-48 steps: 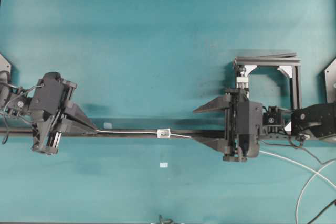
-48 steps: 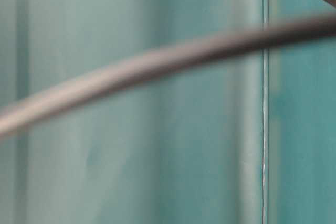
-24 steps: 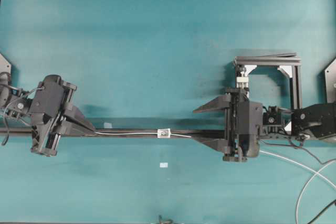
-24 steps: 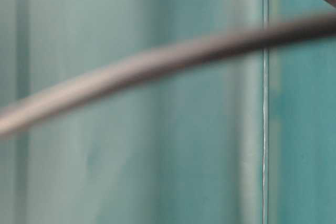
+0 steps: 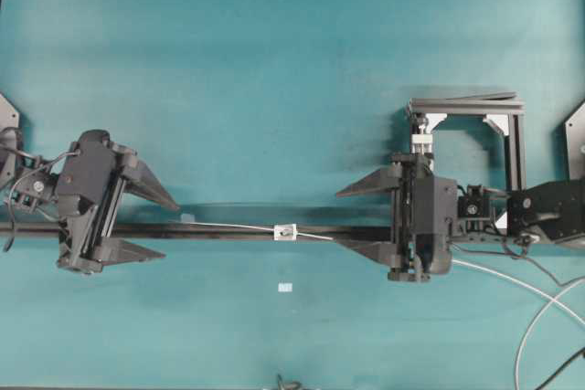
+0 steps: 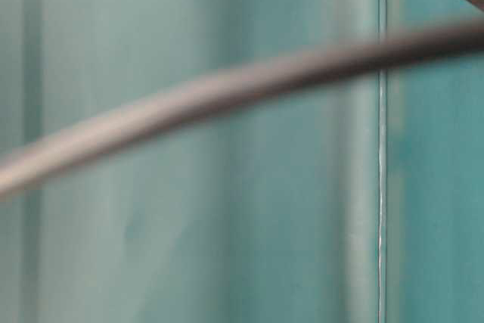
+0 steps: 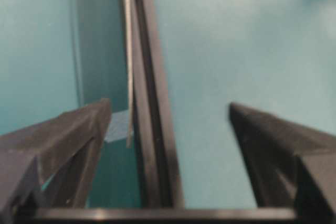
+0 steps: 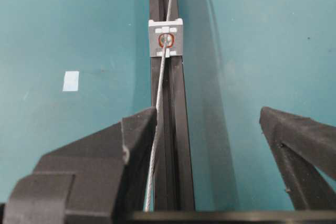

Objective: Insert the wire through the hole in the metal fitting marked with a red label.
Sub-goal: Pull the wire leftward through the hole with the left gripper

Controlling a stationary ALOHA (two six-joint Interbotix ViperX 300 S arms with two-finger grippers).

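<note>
The black rail (image 5: 228, 230) runs straight across the teal table (image 5: 274, 61), and everything is lined up along it. The metal fitting (image 5: 287, 232) sits on the rail, roughly midway between the two arms. In the right wrist view the fitting (image 8: 166, 38) shows its hole (image 8: 166, 39) ringed in red, and the wire (image 8: 157, 108) passes right through that hole, carrying on beyond the fitting along the rail.

From overhead, the wire (image 5: 233, 226) stretches out on both sides of the fitting, lying along the rail.

The left gripper (image 5: 166, 223) stands spread wide, one finger on each side of the rail, and nothing is held between them. In the left wrist view the wire's end (image 7: 128, 77) lies free beside the rail, apart from both fingers (image 7: 68, 135).

The right gripper (image 5: 352, 216) is spread wide too, straddling the rail on the fitting's other side. In its wrist view the wire runs close past one finger (image 8: 105, 156); whether they touch is unclear.
</note>
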